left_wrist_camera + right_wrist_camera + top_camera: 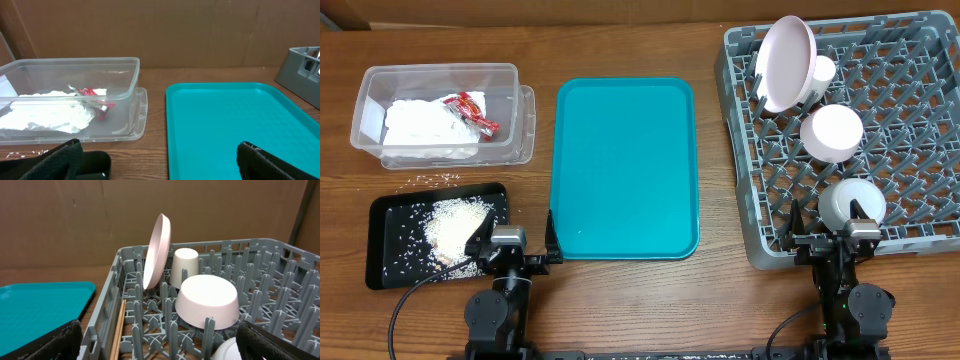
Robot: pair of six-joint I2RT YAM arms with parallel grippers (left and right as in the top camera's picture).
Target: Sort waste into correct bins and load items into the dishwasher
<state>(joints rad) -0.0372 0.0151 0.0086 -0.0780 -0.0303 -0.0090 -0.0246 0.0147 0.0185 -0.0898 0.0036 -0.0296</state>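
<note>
Grey rack [910, 120] w/ 1 plate [785, 62], 1 cup [822, 70], 2 bowls [831, 132]; L gripper [515, 240] & R gripper [832, 232] both spread.

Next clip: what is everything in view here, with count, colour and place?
clear tub: one, transparent, far left
napkins: heap, white, in the tub
wrapper: one, red-and-white, in the tub
black tray: one, near left
rice: pale heap, on the black tray; stray grains beside it
teal tray: one, centre
dish rack: one, grey, right
plate: one, white, on edge in rack
cup: one, white, beside plate
white bowl: one, upside down, mid-rack
grey bowl: one, pale, rack's near side
left tool: open
right tool: open
</note>
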